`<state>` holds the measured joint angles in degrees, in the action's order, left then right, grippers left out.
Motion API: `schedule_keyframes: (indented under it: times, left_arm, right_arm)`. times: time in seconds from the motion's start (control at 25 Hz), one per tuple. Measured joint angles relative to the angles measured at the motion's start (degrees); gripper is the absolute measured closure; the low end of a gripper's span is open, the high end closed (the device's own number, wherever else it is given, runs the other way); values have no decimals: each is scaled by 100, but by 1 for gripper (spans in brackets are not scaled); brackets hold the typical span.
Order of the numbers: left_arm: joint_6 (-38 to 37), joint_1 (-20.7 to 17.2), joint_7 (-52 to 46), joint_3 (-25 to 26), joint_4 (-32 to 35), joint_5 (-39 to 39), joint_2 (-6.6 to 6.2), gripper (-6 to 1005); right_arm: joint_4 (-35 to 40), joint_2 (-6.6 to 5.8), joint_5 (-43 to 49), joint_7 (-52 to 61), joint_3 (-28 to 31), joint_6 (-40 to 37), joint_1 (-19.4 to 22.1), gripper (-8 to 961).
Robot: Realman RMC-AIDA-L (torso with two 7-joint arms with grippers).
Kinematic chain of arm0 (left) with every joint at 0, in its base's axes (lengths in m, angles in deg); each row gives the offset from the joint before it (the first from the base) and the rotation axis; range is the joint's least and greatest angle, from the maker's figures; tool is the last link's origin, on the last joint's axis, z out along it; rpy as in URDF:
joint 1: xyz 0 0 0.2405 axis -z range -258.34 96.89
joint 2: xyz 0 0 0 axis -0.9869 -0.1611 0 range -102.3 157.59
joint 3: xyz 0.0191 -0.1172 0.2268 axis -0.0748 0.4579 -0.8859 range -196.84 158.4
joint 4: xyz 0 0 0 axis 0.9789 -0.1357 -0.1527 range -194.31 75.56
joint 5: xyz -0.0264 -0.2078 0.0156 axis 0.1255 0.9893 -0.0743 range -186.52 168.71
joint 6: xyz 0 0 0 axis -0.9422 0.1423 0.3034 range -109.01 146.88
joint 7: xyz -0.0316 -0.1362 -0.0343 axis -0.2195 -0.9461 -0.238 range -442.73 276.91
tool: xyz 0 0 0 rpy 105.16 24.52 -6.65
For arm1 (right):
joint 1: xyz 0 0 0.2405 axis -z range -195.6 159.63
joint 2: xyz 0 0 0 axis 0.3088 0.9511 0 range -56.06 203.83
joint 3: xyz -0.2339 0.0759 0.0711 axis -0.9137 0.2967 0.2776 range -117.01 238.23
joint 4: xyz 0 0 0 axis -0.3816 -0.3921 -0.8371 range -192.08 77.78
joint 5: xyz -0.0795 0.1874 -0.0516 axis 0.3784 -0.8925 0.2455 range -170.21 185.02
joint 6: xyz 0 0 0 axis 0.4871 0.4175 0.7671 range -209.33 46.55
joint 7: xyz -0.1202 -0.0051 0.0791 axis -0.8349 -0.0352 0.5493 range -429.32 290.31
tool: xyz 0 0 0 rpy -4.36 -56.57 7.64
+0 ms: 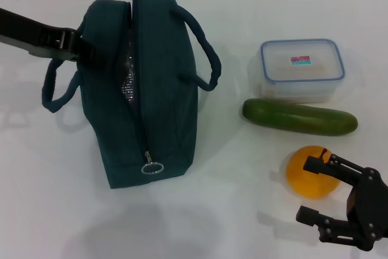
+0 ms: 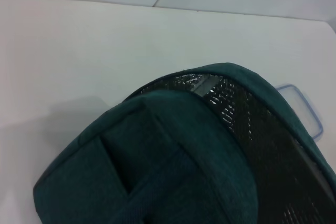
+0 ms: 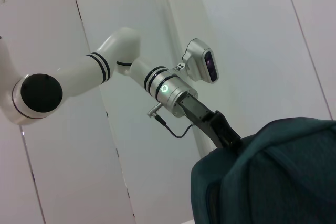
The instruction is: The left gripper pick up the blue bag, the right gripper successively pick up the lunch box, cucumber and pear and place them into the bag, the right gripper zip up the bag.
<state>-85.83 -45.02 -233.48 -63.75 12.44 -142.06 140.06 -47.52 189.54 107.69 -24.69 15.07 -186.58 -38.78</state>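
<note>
**Left pincer on the bag, right pincer spread by the pear**

Where the left pincer [image 1: 77, 45] meets the bag [image 1: 154, 89] at its far left upper corner, clamped onto the fabric there, beside the left handle loop [image 1: 57, 92]. Fingertips buried in the cloth in the head view; in the right wrist view, black pincer body [image 3: 223, 132] pressed into the bag's top edge [image 3: 273, 171], green light lit on the silver arm [image 3: 164, 88] behind it.

Bag standing on the white bench [image 1: 48, 198], zip open along the top, silver lining [image 1: 127, 77] showing in the gap, ring pull [image 1: 152, 167] at the near end. Lining seen again in the left wrist view [image 2: 252, 129], with a corner of the box [image 2: 304, 111] beyond the bag.

Right pincer [image 1: 315, 189] low at the near right corner, fingers spread wide, nothing between them, upper fingertip overlapping the pear [image 1: 309, 174] in the head view; whether touching, cannot tell.

Pear on the bench, just beyond it the cucumber [image 1: 300, 117] lying crosswise, and beyond that the box [image 1: 302, 68], lid on, close behind the cucumber. All three well apart from the bag, to its right.
</note>
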Motion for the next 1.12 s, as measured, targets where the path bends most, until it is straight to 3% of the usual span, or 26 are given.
schedule_keyframes:
  times: [0.08,0.32,0.48,0.64,0.8,1.12]
  left_arm:
    - [-7,16,-55,0,0,11,-1,892]
    - [-59,48,-221,-2,2,222,-56,932]
    - [-148,15,-401,4,0,697,-135,949]
    - [-165,9,-503,7,-2,878,-161,954]
    - [-168,24,-527,7,-46,909,-165,956]
    - [-177,31,-564,6,-179,1117,-214,957]
  right_arm:
    - [1,0,0,0,3,-19,4,99]
    - [-51,-9,-285,48,11,-142,31,99]
    - [-545,-24,-1346,137,13,-367,89,99]
    - [-1070,-27,-2709,1093,21,-349,160,99]
    - [-1232,-26,-3155,1626,20,-296,185,99]
    - [-1407,-26,-4031,3843,20,949,223,99]
